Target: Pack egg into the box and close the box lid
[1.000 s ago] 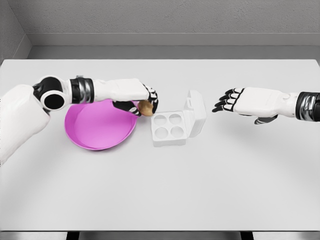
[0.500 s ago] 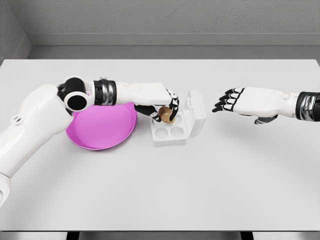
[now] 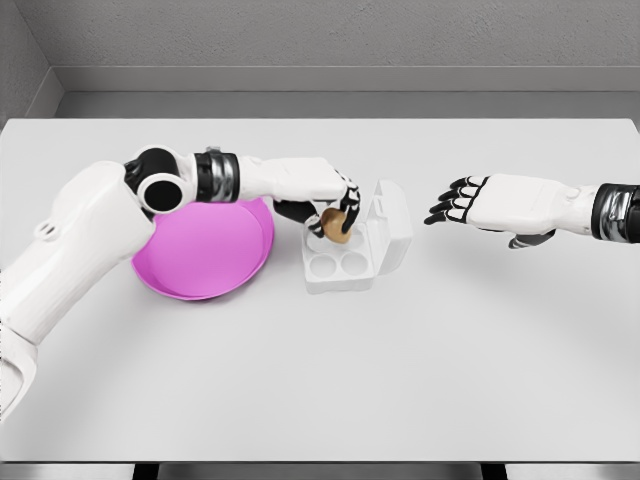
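Note:
A brown egg (image 3: 335,226) is held in my left hand (image 3: 330,212), whose fingers curl around it just above the far cups of the white egg box (image 3: 340,264). The box sits on the table with its lid (image 3: 392,222) standing open on the right side. Its two near cups show nothing inside; the far ones are partly hidden by the hand and egg. My right hand (image 3: 462,204) hovers to the right of the lid, fingers spread, holding nothing.
A magenta plate (image 3: 205,250) lies left of the box, partly under my left forearm. The white table (image 3: 400,380) stretches wide in front, and a grey wall rises behind its far edge.
My left hand carried the egg rightward from the plate's edge to over the box, then settled slightly back and lower above the far cups. The right hand has stayed still.

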You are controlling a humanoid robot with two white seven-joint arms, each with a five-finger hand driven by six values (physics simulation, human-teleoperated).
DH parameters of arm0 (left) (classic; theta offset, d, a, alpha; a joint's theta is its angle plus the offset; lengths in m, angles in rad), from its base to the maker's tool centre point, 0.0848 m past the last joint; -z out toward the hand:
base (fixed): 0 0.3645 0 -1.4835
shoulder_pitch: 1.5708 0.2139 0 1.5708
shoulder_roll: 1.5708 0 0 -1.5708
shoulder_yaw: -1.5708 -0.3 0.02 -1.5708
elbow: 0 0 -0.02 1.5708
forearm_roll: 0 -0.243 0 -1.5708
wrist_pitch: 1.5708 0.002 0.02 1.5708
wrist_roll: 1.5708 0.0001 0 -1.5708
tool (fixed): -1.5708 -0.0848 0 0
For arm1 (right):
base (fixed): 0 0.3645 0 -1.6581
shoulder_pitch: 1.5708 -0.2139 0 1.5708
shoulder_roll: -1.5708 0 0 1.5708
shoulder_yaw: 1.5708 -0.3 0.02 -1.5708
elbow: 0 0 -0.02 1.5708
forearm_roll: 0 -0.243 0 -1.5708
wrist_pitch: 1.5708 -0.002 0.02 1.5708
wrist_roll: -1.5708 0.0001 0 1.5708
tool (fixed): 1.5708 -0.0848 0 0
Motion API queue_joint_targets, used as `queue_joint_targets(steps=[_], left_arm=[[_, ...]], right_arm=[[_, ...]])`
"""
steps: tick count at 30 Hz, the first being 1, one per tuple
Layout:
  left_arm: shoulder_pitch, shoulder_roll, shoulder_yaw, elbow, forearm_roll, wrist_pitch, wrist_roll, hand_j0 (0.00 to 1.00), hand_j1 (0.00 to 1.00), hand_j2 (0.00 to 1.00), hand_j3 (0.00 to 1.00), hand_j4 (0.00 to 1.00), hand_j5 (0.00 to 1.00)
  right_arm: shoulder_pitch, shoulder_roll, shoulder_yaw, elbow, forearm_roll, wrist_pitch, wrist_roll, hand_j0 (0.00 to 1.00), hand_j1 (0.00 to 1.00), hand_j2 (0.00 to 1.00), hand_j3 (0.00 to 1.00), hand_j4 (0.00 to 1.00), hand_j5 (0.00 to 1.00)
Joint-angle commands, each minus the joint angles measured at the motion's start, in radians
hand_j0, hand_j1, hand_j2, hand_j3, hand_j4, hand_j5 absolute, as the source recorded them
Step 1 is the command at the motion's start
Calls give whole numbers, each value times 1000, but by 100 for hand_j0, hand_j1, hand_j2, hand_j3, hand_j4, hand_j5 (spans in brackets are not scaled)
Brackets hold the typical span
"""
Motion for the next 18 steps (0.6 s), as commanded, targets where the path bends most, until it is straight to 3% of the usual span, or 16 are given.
queue_joint_targets(steps=[1, 4, 14, 18], left_arm=[[-2, -22, 14, 53, 6, 3, -2, 34, 34, 34, 34, 34, 34], [-8, -35, 29, 93, 5, 3, 0, 34, 34, 34, 34, 34, 34], [-8, -61, 22, 91, 3, 3, -2, 34, 34, 34, 34, 34, 34], [-8, -61, 20, 91, 3, 3, -2, 39, 39, 39, 39, 39, 39]], right_arm=[[0, -1, 0, 0, -4, 3, 0, 100, 100, 100, 100, 100, 100], [0, -1, 0, 0, -4, 3, 0, 100, 100, 100, 100, 100, 100], [0, -3, 0, 0, -4, 3, 0, 100, 100, 100, 100, 100, 100], [0, -1, 0, 0, -4, 3, 0, 100, 100, 100, 100, 100, 100]])
